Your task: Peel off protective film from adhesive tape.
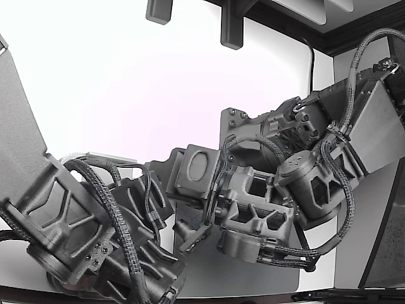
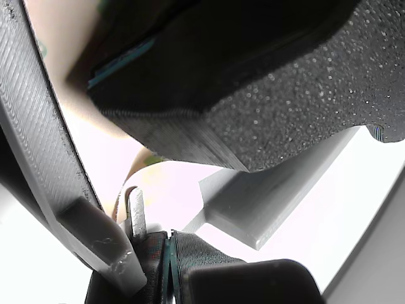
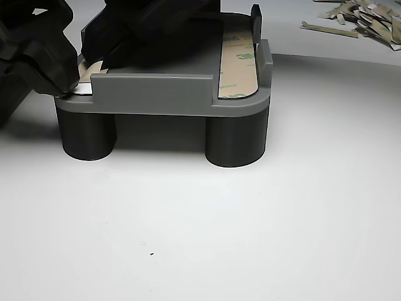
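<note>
A grey fixture [image 3: 156, 94] stands on dark round legs. On the side toward the other view's right lies a tan tape strip [image 3: 238, 59] with its printed film still flat on it. At the fixture's opposite corner my black gripper [image 3: 74, 84] is shut at the rim, and a tan end of protective film [image 3: 94, 68] curls up beside it. In the wrist view the gripper [image 2: 169, 244] shows its pads pressed together, with a thin silver tab [image 2: 136, 215] and the curled film [image 2: 123, 190] right at the tips. The film's held part is hidden.
A second black arm [image 3: 150, 31] reaches over the fixture's top and fills much of the wrist view [image 2: 285, 82]. A heap of peeled film scraps [image 3: 363, 15] lies at the far right of the other view. Both arms [image 1: 253, 202] crowd the exterior view.
</note>
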